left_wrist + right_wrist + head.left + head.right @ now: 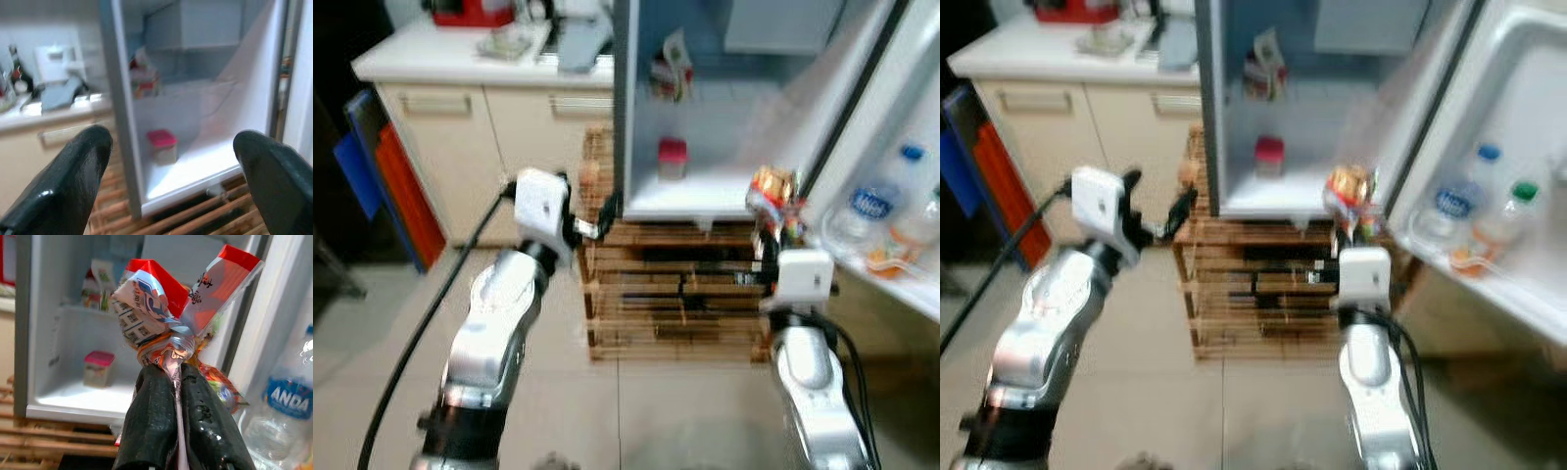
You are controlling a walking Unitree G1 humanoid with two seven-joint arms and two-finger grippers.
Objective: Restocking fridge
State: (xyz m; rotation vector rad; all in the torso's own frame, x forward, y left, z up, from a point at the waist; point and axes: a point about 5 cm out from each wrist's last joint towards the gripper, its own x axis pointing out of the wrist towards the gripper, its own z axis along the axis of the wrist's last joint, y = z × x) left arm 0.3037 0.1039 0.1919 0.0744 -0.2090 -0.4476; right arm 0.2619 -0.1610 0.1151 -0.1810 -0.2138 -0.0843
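At the upper left of the head views a white counter (pixel 421 51) carries a red appliance (pixel 470 12). Left of centre, the left gripper (pixel 597 223) hangs empty with its fingers spread, just beside the fridge's (pixel 625 117) left wall. The left wrist view looks between those fingers at a red-lidded container (pixel 161 145) on the bottom shelf, with cartons (pixel 142 78) on the shelf above. The fridge stands on a wooden slatted pallet (pixel 675 294).

Right of centre, the right gripper (pixel 175 382) pinches the twisted neck of a snack bag (pixel 773 196), held at the front edge of the bottom shelf. Its wrist view shows what the head views blur: the bag's red-and-white printed top and a label reading ANDA on a water bottle (pixel 283 401). At the far right, the open door's shelf (pixel 1489 284) holds that blue-capped bottle beside a green-capped bottle (pixel 1508 220).
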